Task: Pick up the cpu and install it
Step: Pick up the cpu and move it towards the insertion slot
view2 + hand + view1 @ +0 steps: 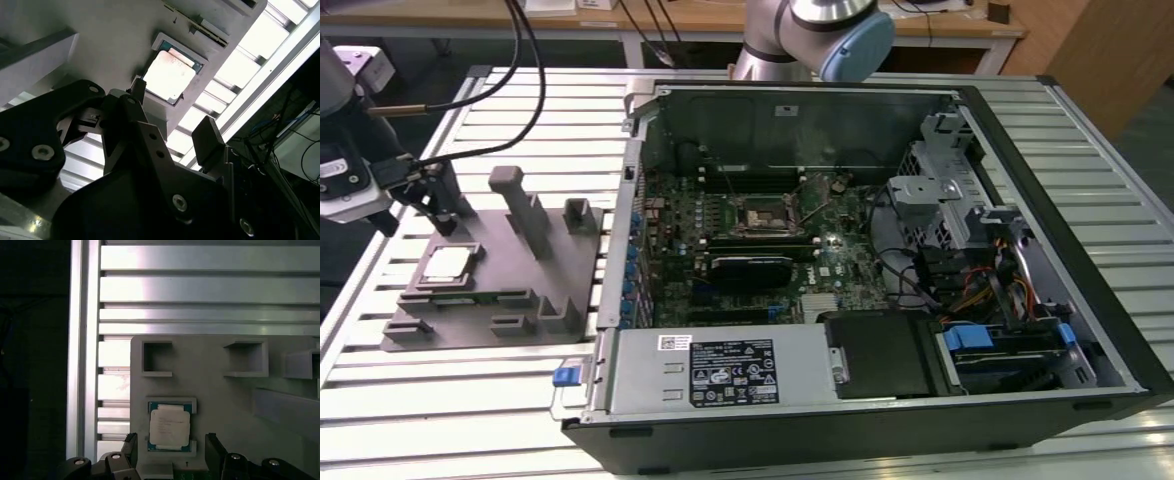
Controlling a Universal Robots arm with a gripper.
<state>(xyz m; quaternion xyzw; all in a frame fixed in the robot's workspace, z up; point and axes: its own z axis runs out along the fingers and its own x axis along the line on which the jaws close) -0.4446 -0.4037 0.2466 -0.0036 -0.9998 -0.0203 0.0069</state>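
Surface: slatted aluminium table [494, 400], with a wooden desk [720, 15] beyond it at 12 o'clock in the exterior view.
Fixture: grey tray [480, 320] with upright blocks, flat on the table at 9 o'clock of the computer case [1067, 230], just beside the case wall.
Chip: cpu [447, 265], silvery top and greenish rim, lying flat in a square recess of the tray, towards the tray's 9 o'clock side in the exterior view.
Pincer: gripper [438, 222] hanging over the tray, at 12 o'clock of the cpu in the exterior view; spread wide and holding nothing.
Wrist views: dark fingers [131, 450] well apart, one on each side of the cpu [170, 426]; same straddle for the gripper [172, 112] over the cpu [170, 75] in the second wrist view.
Case interior: side panel off, motherboard [747, 250] exposed, dark square socket [757, 215] near its middle, labelled power supply [720, 370] at 6 o'clock.
Arm: grey and blue joints [821, 30] at 12 o'clock behind the case.
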